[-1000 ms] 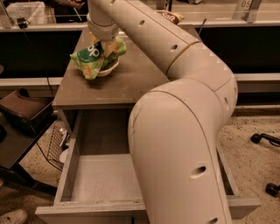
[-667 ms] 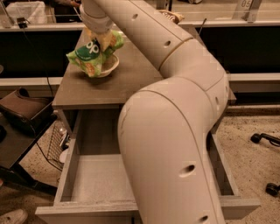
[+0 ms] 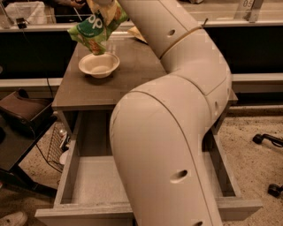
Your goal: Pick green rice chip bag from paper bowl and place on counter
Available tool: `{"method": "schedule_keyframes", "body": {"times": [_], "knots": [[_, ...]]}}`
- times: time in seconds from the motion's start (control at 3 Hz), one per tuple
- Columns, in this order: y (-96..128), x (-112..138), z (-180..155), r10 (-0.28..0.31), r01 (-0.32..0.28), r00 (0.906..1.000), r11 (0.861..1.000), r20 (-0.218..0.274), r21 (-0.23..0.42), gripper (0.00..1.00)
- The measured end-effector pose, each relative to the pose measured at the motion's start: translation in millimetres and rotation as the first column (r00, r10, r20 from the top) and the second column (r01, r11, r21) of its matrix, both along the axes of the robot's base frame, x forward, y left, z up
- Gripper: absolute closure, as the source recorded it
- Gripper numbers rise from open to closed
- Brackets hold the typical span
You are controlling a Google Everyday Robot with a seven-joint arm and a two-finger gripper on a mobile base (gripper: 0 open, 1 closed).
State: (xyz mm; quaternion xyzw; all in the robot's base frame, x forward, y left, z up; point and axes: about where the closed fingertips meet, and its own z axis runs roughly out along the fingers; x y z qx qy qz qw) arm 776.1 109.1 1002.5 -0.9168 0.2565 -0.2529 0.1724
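**Green bag in the air over the bowl, big arm blocking half the table**

From where I stand the robot's arm (image 3: 177,132) fills the middle of the scene. It rises in front of the open drawer (image 3: 95,183), bends, and reaches across the table (image 3: 132,75) to the far-left corner. Its bulk hides the whole right side of the table and most of the right half of the drawer.

A tan, yellowish packet (image 3: 136,34) peeks out beside the arm near the table's far edge. Behind the table runs a pale ledge (image 3: 247,24) with a number tag (image 3: 246,5). Off the left edge sit a dark bag (image 3: 24,110) on a black table and a wire basket (image 3: 55,141) on the floor. A pale shoe (image 3: 13,218) lies down by the near-left corner, and black caster wheels (image 3: 265,139) stand off to the right.

Now the main event. The hand (image 3: 105,5) is right at the top of the view, above the far-left part of the table and mostly cut off. It is clamped on the upper end of the green rice chip bag (image 3: 94,30). The bag dangles tilted below the hand, clear of everything, its lower corner just above the paper bowl (image 3: 99,65) and not touching it. The bowl sits upright on the table near the left edge, towards the far-left corner, with nothing inside that I can see.
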Motion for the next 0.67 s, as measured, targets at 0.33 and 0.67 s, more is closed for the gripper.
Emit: {"method": "schedule_keyframes", "body": {"times": [0.33, 0.67], "knots": [[-56.3, 3.0, 25.3, -0.117, 0.113, 0.9921, 0.990, 0.044, 0.079, 1.00], [-125.8, 6.4, 20.8, -0.251, 0.243, 0.9677, 0.951, 0.019, 0.192, 1.00]]}}
